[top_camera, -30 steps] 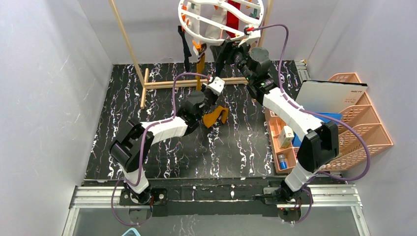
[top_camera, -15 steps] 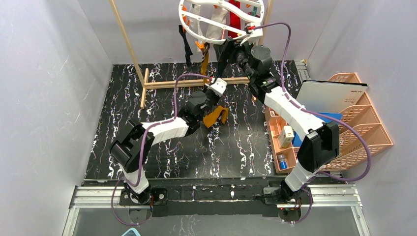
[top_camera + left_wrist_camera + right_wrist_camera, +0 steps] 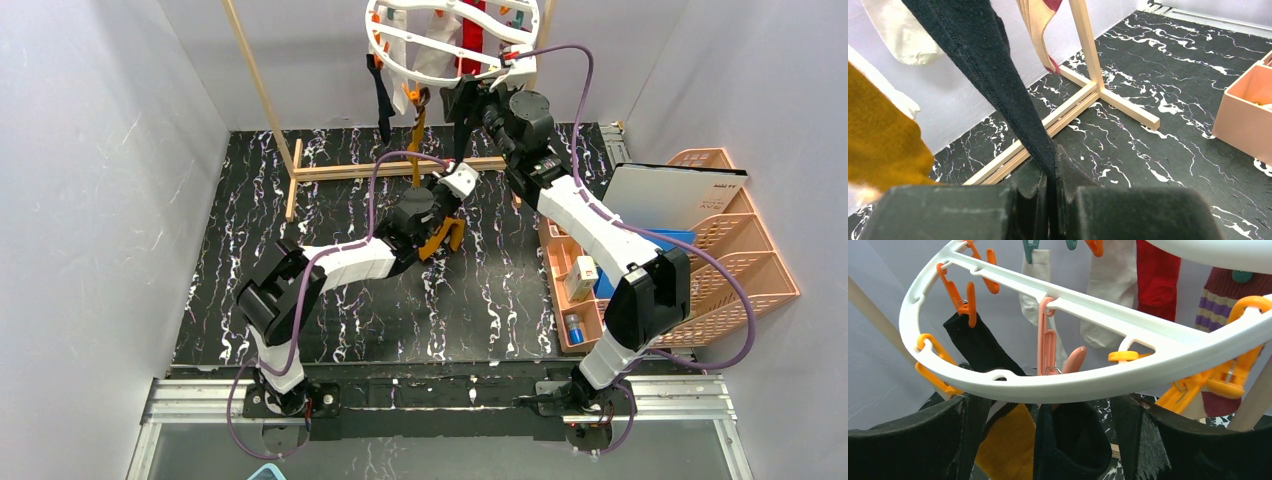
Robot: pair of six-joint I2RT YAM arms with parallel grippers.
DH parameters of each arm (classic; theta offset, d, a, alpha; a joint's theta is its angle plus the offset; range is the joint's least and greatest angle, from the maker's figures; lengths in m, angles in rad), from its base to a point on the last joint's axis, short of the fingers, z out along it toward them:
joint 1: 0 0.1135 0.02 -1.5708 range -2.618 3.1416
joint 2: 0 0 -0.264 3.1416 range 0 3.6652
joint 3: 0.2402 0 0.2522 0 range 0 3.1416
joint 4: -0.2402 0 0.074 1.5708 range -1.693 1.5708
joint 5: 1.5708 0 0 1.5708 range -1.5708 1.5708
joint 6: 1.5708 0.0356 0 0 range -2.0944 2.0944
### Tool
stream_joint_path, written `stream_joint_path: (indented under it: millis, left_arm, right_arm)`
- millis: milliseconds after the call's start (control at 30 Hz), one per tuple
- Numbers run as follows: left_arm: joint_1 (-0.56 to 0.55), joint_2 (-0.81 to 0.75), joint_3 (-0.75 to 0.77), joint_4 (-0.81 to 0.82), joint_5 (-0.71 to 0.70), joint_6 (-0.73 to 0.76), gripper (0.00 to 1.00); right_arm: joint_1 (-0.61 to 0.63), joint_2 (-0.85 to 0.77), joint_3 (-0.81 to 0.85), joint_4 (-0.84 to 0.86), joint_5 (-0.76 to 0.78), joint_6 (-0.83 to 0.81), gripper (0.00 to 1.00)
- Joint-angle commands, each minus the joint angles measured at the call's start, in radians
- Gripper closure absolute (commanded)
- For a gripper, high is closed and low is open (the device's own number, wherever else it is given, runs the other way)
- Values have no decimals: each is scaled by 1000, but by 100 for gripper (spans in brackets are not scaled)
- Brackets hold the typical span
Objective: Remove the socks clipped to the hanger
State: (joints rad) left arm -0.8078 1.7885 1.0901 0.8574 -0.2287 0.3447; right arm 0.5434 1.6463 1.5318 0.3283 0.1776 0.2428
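The white round hanger (image 3: 450, 45) hangs at the top centre, its rim close above my right gripper (image 3: 1060, 440). That gripper is open, its fingers (image 3: 908, 440) wide apart on either side of a black sock (image 3: 1073, 450) hanging under a pink clothespin (image 3: 1046, 345). My left gripper (image 3: 1050, 167) is shut on the lower end of a black sock (image 3: 983, 55), which stretches taut up to the left. Red (image 3: 1155, 275), white (image 3: 1113, 285), striped (image 3: 1228, 290), black (image 3: 978, 345) and mustard (image 3: 1008, 440) socks hang from clips. One mustard sock (image 3: 440, 236) lies on the table.
The light wooden pole frame (image 3: 395, 168) stands on the black marbled table under the hanger. A peach organiser basket (image 3: 745, 270) holding a white board (image 3: 670, 195) stands at the right. Grey walls close in on both sides.
My left gripper has moved a little to the right, below the hanger. The hanger has swung slightly. My right gripper stays at the hanger's rim.
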Motion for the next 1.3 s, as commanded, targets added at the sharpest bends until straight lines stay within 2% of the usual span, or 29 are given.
stream_joint_path:
  millis: [0,467,733,967,1267]
  left_arm:
    - [-17,9,28,-13,-17,13,100]
    - [-32,34,42,-14,-21,14,100]
    - [-41,38,45,-14,-23,15,100]
    - [-47,45,47,-15,-24,18,100]
    - [-49,52,46,-15,-32,18,100]
  right_arm:
    - [-8,-14,58,23,80,-13,5]
    - [-2,-27,26,72,261,-19,7]
    - [5,-15,-21,170,316,1,10]
    - [8,6,-22,207,278,3,10]
    - [17,7,1,172,106,-44,8]
